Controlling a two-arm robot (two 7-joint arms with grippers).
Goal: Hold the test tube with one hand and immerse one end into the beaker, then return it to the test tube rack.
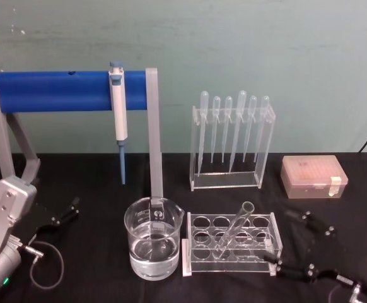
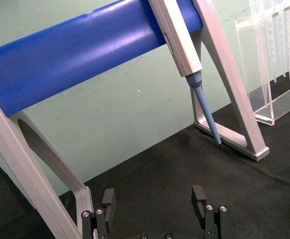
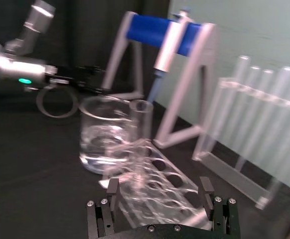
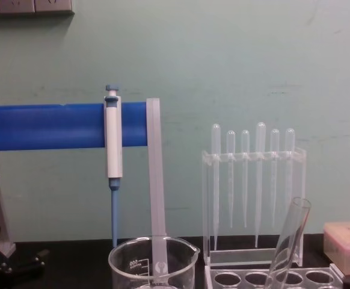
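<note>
The test tube (image 1: 235,228) leans tilted in a hole of the clear rack (image 1: 265,265), its open rim up; it also shows in the chest view (image 4: 289,241) and the right wrist view (image 3: 140,130). The beaker (image 1: 153,245), partly filled with clear liquid, stands just left of the rack (image 3: 101,137) (image 4: 153,260). My right gripper (image 1: 292,243) is open at the rack's right end, apart from the tube, with nothing between its fingers (image 3: 159,189). The left gripper (image 1: 51,230) rests open and empty at the table's left (image 2: 154,199).
A grey stand with a blue bar (image 1: 64,90) holds a blue-and-white pipettor (image 1: 118,113) behind the beaker. A clear holder of thin pipettes (image 1: 233,142) stands behind the rack. A pink tip box (image 1: 313,177) sits at the back right. A cable loop (image 1: 48,268) lies by the left arm.
</note>
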